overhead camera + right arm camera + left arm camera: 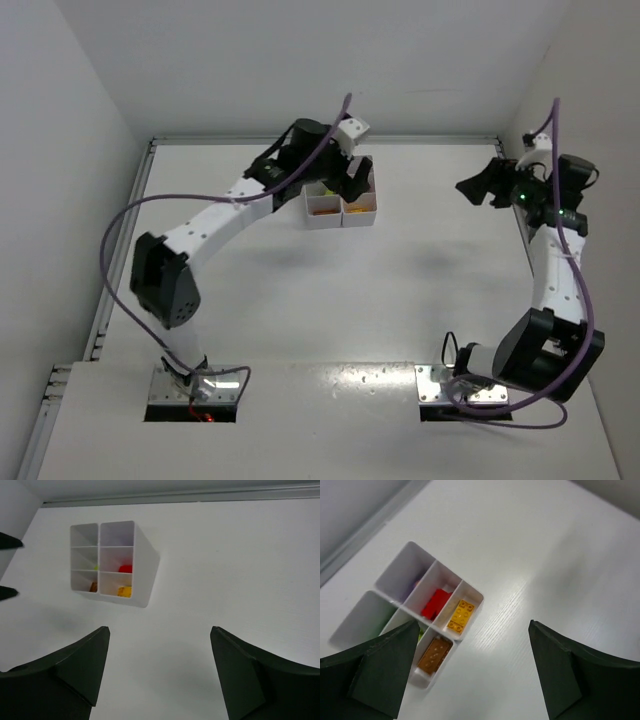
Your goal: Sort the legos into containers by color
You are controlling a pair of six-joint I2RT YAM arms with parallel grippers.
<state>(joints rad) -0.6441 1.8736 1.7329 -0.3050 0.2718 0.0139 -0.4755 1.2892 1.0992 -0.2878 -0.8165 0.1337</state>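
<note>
Here the white six-cell tray holds red, yellow, brown bricks; left gripper, right gripper gape empty.

White table, faint wood grain, bears one white six-cell tray standing flat near the far edge, about centre, with a metal plate at the near left and a second plate at the near right.

fwiw the white desk has faint wood grain and a soft sheen; the white six-cell plastic tray under the left gripper looks smooth, and the gripper's fingers are matt dark.
</note>
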